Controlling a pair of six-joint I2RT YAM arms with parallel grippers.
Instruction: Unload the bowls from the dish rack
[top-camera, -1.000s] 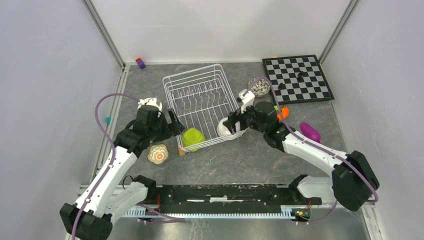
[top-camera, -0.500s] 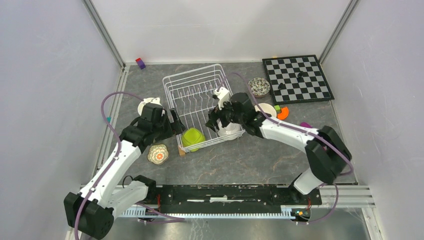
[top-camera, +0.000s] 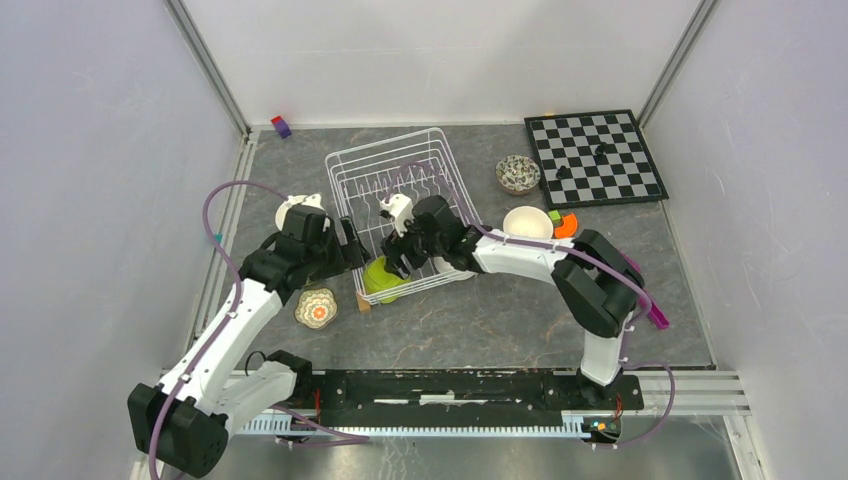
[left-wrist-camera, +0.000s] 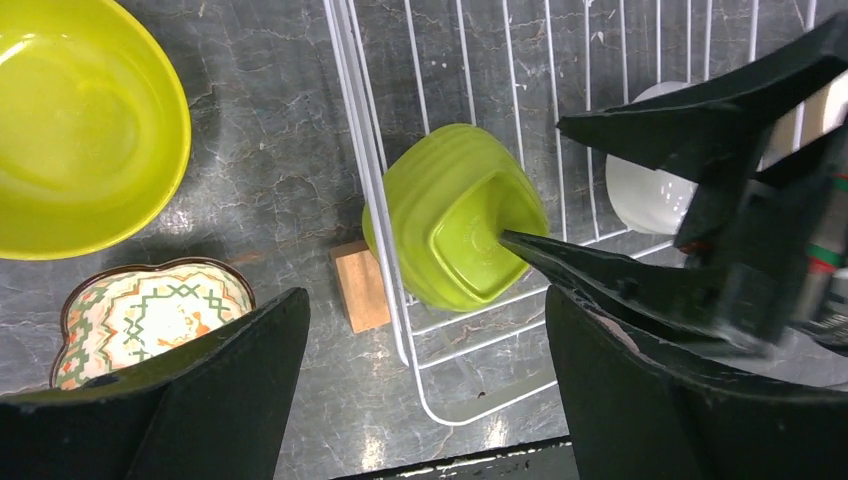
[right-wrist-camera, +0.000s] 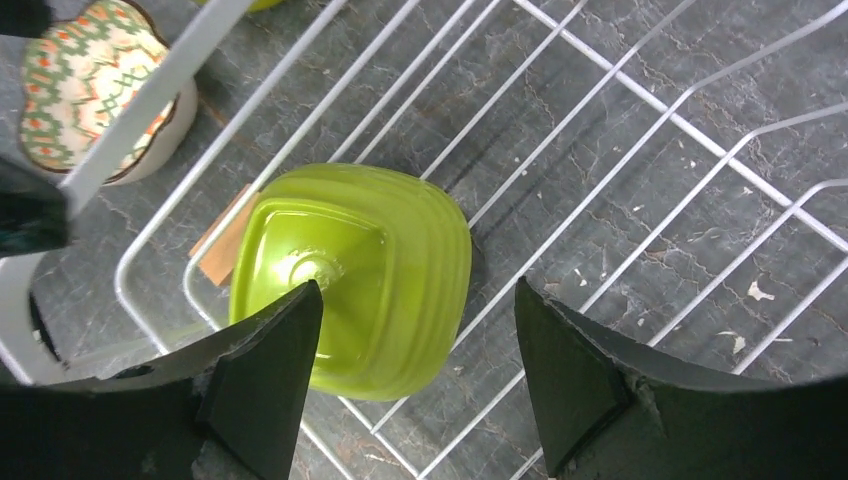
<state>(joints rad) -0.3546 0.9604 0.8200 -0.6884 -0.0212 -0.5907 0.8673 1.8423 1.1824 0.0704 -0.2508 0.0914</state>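
The white wire dish rack (top-camera: 395, 190) stands mid-table. A lime green squarish bowl (top-camera: 385, 277) leans in its near-left corner, base up; it also shows in the left wrist view (left-wrist-camera: 455, 225) and the right wrist view (right-wrist-camera: 370, 290). A white bowl (left-wrist-camera: 645, 190) lies in the rack's near-right corner. My right gripper (top-camera: 398, 258) (right-wrist-camera: 420, 390) is open just above the green bowl, one fingertip over its base. My left gripper (top-camera: 352, 247) (left-wrist-camera: 425, 400) is open and empty above the rack's near-left corner.
On the table left of the rack are a floral bowl (top-camera: 317, 308), a second lime green bowl (left-wrist-camera: 80, 120) and a small wooden block (left-wrist-camera: 360, 285). Right of the rack are a white bowl (top-camera: 527, 221), a speckled bowl (top-camera: 518, 174) and a chessboard (top-camera: 595, 155).
My right gripper has swept left across the rack, from the white bowl at the near-right corner to above the green bowl. The left arm has barely moved.
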